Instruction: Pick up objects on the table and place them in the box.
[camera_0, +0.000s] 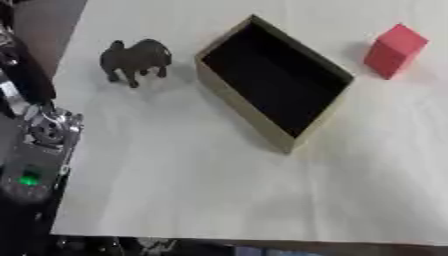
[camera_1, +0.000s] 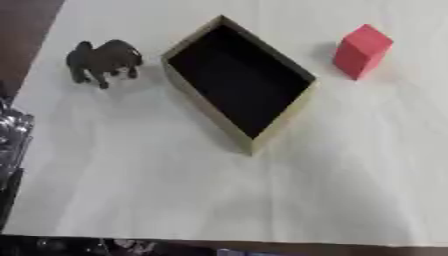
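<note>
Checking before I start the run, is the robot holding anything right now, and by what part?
Nothing is held. The dark animal figure and the red block stand free on the table either side of the box, and only the left hand shows, at the left edge.

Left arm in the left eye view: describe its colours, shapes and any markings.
The left arm lies along the view's left edge: black casing above, a silver metal joint in the middle, and a dark grey segment below with a small lit green light. No cables or lettering can be made out. Only the left hand shows.
</note>
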